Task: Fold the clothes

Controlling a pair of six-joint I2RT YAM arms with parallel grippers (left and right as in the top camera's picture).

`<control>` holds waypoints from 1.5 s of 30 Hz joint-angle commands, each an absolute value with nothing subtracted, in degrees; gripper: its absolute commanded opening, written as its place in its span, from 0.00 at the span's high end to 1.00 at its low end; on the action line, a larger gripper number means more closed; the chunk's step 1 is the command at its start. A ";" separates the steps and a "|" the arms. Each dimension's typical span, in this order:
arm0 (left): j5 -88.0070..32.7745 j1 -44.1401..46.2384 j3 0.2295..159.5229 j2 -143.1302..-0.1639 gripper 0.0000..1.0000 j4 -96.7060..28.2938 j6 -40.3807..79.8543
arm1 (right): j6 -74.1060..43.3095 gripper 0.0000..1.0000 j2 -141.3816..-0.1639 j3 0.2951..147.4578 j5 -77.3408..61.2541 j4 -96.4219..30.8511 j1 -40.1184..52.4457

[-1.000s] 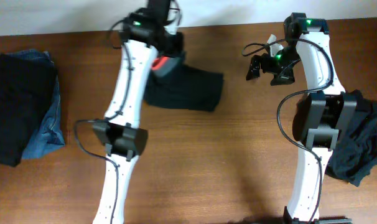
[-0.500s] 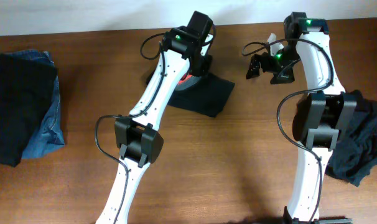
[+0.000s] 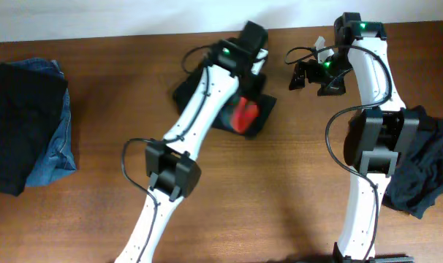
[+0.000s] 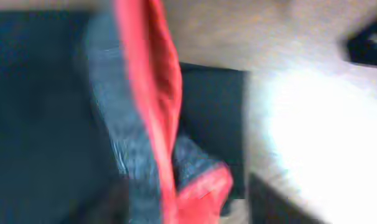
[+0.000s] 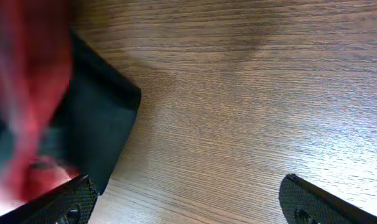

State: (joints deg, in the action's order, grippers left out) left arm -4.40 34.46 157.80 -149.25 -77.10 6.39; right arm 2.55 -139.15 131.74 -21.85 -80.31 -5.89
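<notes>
Left arm (image 3: 207, 102) swung right across tabletop (image 3: 75, 219), now over trousers (image 3: 264, 102), far-centre; red waistband (image 3: 243, 115) still exposed. Trousers lie diagonal, directly beneath left end effector, nearer one; its spread unclear, blurred. Right end effector (image 5: 185, 186) fingers wide apart, empty, just right of trousers.

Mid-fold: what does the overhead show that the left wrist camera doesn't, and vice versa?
Only overhead: the black-and-denim stack at far left, the dark heap beside the right arm, and the left arm reaching over the middle garment. Only left wrist: the heathered grey waistband, close up though blurred. Both: the black trousers with their red edging, lying on the wooden table.
</notes>
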 commanded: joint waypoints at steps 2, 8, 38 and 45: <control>-6.42 38.04 157.53 -147.37 0.14 -77.10 6.59 | 2.31 0.01 -139.24 131.79 -21.39 -80.16 -7.53; -5.74 36.60 157.53 -147.37 0.14 -77.03 6.59 | 2.33 0.01 -139.24 131.79 -21.37 -80.77 -8.38; -18.55 4.08 157.53 -147.30 0.01 -79.88 -5.63 | -21.26 0.01 -123.15 131.81 -7.42 -86.67 -1.72; -20.40 5.39 157.53 -147.30 0.01 -79.48 -5.45 | -26.63 0.01 -118.34 131.81 -10.92 -90.54 -0.69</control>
